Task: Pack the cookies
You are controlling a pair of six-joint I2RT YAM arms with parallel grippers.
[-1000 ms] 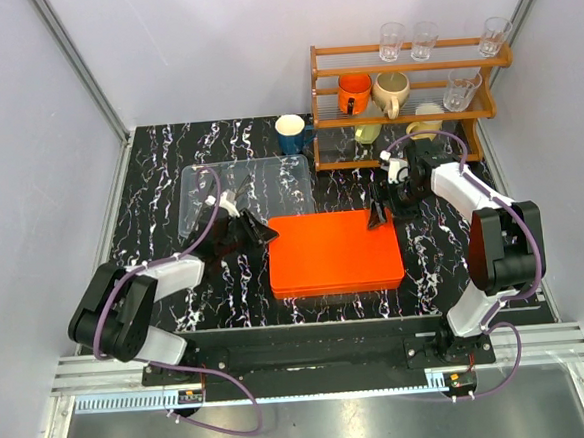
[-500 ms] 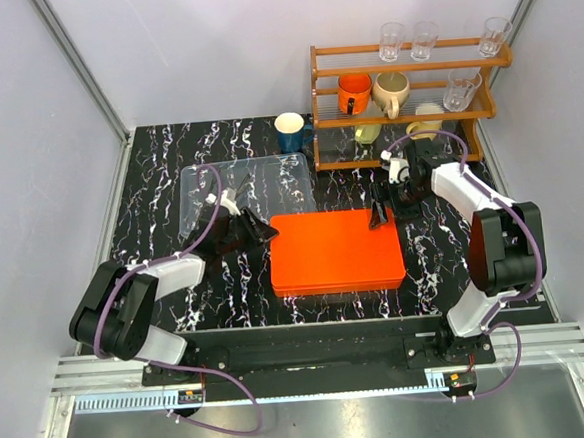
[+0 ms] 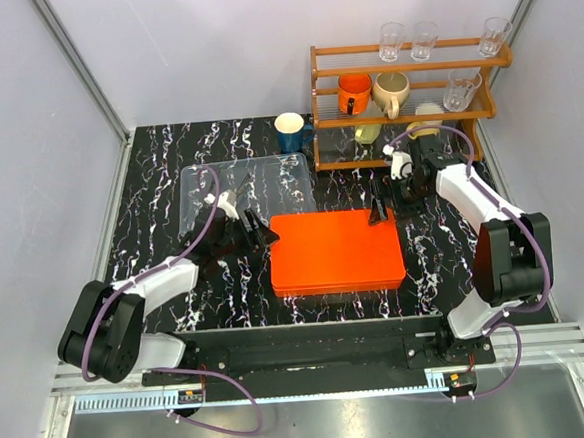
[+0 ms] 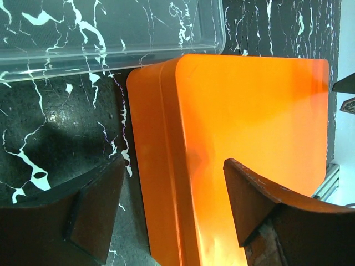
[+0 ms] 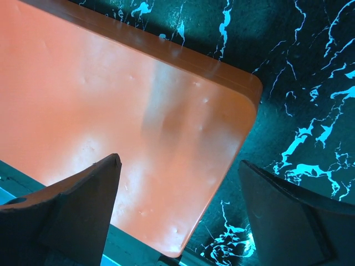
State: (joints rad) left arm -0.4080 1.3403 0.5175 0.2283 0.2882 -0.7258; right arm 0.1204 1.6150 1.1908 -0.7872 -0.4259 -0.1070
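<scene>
A closed orange box (image 3: 335, 251) lay flat in the middle of a black marble table (image 3: 159, 178). The left gripper (image 3: 256, 230) stood wide open across the box's far left corner, one finger over the lid and one over the table. The right gripper (image 3: 380, 213), equally wide, straddled the far right corner. A clear tray (image 3: 240, 188) sat just behind the box. The cookies were not visible in any view

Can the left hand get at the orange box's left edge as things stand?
Probably yes. The left hand is open, its fingers straddling the orange box's left edge, one over the table, one over its top. Nothing else is in the way; the clear tray sits beyond the corner.
</scene>
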